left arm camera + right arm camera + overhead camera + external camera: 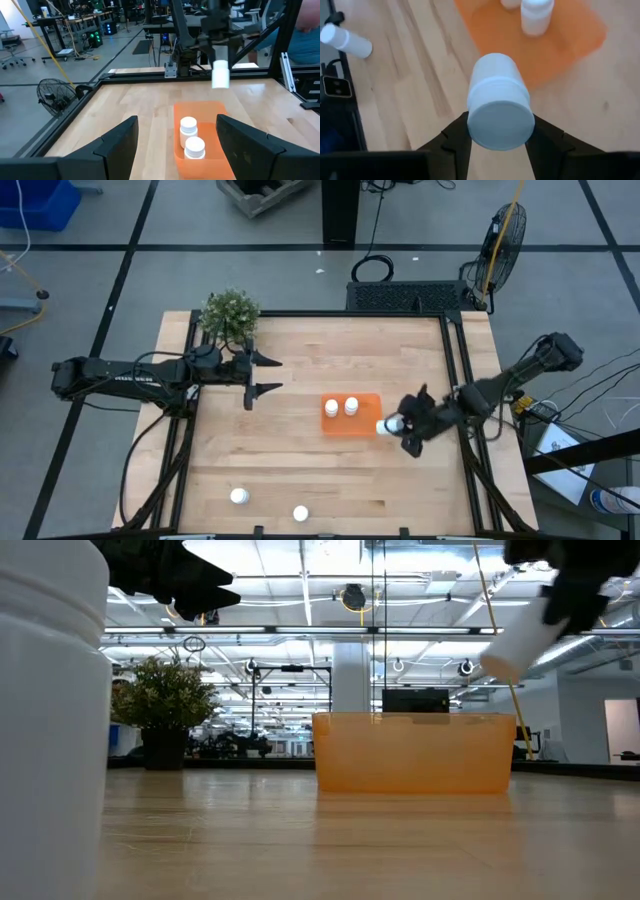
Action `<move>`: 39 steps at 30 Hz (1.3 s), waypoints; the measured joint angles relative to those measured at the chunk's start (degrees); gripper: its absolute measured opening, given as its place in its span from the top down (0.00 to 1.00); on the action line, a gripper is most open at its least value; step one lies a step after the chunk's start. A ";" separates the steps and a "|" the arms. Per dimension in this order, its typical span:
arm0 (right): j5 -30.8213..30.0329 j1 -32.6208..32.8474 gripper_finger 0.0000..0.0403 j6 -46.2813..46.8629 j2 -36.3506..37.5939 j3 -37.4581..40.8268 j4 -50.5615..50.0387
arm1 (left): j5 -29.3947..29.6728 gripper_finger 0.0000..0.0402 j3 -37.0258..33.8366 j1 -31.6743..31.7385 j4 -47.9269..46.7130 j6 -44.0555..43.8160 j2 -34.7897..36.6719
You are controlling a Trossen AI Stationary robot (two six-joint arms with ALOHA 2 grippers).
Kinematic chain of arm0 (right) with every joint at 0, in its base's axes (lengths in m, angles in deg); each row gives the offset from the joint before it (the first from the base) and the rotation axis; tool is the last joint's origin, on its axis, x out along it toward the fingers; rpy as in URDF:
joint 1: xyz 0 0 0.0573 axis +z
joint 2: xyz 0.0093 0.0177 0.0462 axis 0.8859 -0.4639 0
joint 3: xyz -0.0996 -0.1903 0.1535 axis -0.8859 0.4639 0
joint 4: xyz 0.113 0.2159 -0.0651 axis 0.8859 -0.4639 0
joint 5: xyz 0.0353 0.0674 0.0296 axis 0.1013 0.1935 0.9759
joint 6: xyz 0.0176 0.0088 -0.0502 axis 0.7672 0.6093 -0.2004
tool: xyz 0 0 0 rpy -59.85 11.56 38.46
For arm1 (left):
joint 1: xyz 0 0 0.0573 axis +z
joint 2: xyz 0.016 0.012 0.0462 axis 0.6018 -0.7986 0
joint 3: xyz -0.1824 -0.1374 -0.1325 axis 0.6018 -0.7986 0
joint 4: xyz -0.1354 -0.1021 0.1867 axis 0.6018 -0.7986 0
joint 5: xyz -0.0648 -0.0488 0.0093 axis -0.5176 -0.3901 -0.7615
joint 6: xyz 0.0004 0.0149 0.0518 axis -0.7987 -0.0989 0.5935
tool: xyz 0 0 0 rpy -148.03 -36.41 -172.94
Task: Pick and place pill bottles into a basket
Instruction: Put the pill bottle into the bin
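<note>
1. Closest to the camera edge of the table, two loose pill bottles (239, 496) and (300, 513) are waiting, well apart from everything else. No risk there yet, they just haven't been dealt with.
2. Next up, the right gripper (496, 131) has its fingers clamped on a third bottle (498, 102), holding it tilted in the air just beside the basket's right edge. The grip looks to sit near the cap end, so I'd guess it could slip or swing.
3. The orange basket (367, 428) is shallow and already has two upright bottles (331, 408) and (351, 406) inside. If the release comes too early, the bottle lands on the wood; too far in and it could knock those two over.
4. Farthest back, the left gripper (262, 375) hangs wide open and empty near the potted plant (230, 313), out of the way.
</note>
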State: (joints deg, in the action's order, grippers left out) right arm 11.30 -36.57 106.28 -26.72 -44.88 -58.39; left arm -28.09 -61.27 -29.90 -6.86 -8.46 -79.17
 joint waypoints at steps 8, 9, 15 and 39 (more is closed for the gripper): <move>6.42 -13.45 0.66 -17.98 -2.91 -10.27 -3.53 | 0.04 0.32 0.00 0.01 0.04 0.13 -0.01; 6.51 -14.56 0.66 -19.46 -3.81 -12.08 -5.27 | 0.02 0.32 0.00 0.01 0.04 0.21 -0.01; 7.98 -19.76 0.66 -24.09 -10.85 -21.45 -18.05 | 0.04 0.32 0.00 0.00 0.06 1.08 -0.01; 15.24 -25.13 0.66 -35.69 -29.84 -26.45 -22.73 | 0.11 0.32 0.00 -0.01 0.07 1.08 -0.01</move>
State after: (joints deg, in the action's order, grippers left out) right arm 26.54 -61.70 70.59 -56.56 -71.34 -81.12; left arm -27.98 -61.27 -29.91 -6.79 -7.38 -79.18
